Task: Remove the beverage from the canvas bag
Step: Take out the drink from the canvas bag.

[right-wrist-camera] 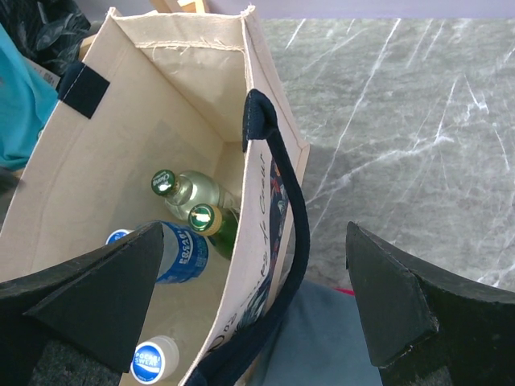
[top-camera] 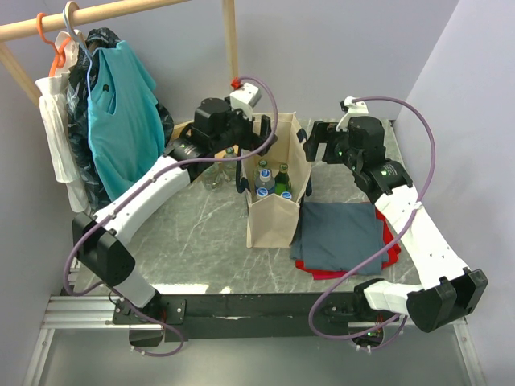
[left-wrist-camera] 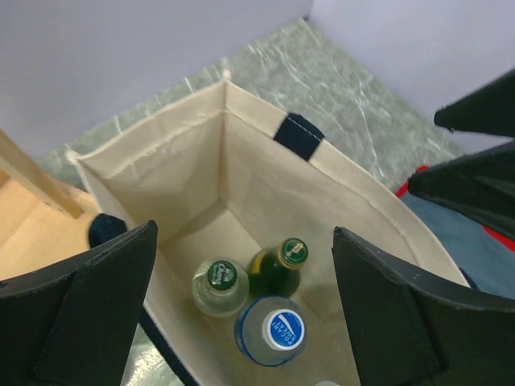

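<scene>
The beige canvas bag stands upright mid-table with its mouth open. Inside it stand several beverage bottles: a clear one with a green cap, a dark green one and a blue-capped plastic one. My left gripper hovers open above the bag's far left rim, and its fingers frame the bottles from above without touching them. On the bag's right, my right gripper is open, with its jaws outside the right wall and the navy handle. Neither gripper holds anything.
A folded grey-blue cloth lies on a red cloth right of the bag. A wooden rack post rises behind it. Hanging clothes, among them a teal top, fill the back left. Walls close in behind and at the right.
</scene>
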You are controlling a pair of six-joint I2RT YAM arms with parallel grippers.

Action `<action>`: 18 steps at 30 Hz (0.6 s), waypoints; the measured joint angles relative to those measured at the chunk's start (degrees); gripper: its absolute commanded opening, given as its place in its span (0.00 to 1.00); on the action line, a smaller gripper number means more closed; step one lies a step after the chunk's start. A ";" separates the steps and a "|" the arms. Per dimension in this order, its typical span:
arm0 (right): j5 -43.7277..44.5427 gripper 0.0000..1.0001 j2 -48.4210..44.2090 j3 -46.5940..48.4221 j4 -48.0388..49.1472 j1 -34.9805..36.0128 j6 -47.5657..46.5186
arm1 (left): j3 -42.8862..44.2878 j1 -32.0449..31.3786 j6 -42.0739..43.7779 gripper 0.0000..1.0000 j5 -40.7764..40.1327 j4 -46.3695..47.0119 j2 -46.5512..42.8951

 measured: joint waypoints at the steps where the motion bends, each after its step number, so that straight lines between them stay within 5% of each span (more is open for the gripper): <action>1: -0.02 1.00 0.00 0.00 -0.02 0.00 0.00 | 0.00 -0.20 0.26 0.95 0.42 -0.13 0.50; 18: -0.87 1.00 -0.26 0.00 -0.09 0.00 -0.02 | 2.19 -1.99 1.27 0.95 1.09 -2.51 5.29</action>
